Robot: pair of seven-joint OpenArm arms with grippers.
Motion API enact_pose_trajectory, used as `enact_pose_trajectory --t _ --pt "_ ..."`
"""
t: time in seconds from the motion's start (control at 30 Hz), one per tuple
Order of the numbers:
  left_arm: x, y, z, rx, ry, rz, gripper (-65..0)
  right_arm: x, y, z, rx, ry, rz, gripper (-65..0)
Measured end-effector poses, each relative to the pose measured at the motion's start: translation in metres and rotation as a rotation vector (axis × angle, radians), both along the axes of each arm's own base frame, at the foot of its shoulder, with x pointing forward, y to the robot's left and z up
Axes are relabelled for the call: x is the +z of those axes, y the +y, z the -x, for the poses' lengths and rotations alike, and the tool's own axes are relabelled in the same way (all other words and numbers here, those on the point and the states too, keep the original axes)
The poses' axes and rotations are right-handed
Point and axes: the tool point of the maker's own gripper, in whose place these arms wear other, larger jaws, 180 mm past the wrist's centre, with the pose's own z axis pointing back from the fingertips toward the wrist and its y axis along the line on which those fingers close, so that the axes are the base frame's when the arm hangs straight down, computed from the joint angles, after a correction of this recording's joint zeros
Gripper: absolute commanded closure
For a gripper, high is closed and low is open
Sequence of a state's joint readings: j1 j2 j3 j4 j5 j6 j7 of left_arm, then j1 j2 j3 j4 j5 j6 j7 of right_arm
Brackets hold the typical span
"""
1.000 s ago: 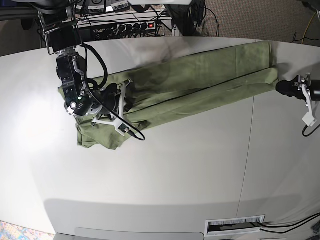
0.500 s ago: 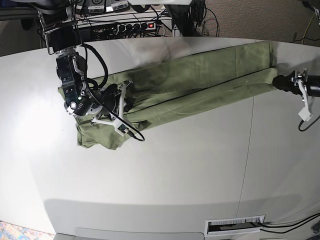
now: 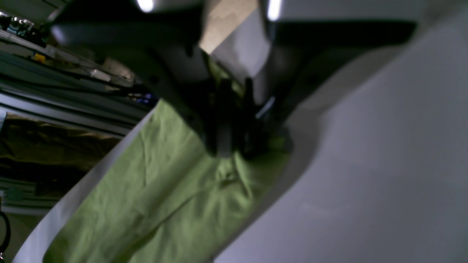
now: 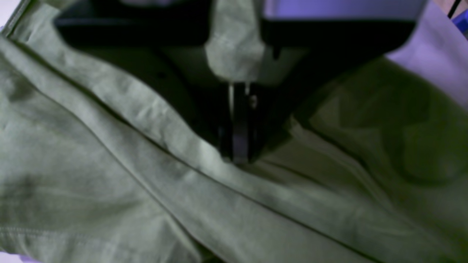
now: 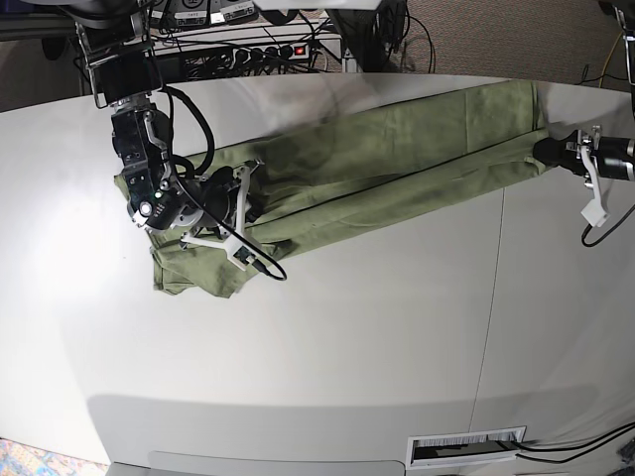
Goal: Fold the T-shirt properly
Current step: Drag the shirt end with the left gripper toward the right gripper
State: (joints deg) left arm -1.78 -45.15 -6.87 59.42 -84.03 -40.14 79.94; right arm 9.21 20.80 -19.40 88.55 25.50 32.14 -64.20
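Observation:
The sage-green T-shirt (image 5: 397, 149) lies stretched in a long folded band across the white table, from lower left to upper right. My right gripper (image 5: 252, 211) sits on the shirt's left part. In the right wrist view its fingers (image 4: 237, 146) are pressed together on a ridge of the fabric (image 4: 146, 175). My left gripper (image 5: 542, 151) is at the shirt's right end. In the left wrist view its dark fingertips (image 3: 234, 149) are closed at the bunched edge of the shirt (image 3: 164, 197). The white neck tag is hidden.
The white table (image 5: 347, 337) spreads wide in front of the shirt. A seam (image 5: 491, 297) runs down its right part. A power strip and cables (image 5: 268, 50) lie behind the far edge. A vent slot (image 5: 466, 448) sits at the near edge.
My left gripper has moved up and left from the bare table onto the shirt's right end. The right gripper and the shirt's left part have stayed put.

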Motion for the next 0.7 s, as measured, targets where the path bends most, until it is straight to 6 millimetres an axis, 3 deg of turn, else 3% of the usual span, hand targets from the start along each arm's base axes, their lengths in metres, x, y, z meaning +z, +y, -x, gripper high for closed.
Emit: enact_pose_trajectory --t 0.43,0.6,0.7 --pt "0.006 -0.005 -0.005 -0.026 -0.028 -0.006 0.0 0.001 -0.002 -0.005 -0.058 -0.01 -0.009 -1.4" --pt "0.019 -0.009 -0.027 -0.038 -0.09 -0.004 0.0 0.001 -0.005 -0.008 -0.069 -0.026 0.004 -1.4" --pt "0.014 0.005 -0.044 -0.002 -0.143 -0.105 0.0 0.001 -0.006 -0.009 -0.079 -0.026 0.004 -1.4"
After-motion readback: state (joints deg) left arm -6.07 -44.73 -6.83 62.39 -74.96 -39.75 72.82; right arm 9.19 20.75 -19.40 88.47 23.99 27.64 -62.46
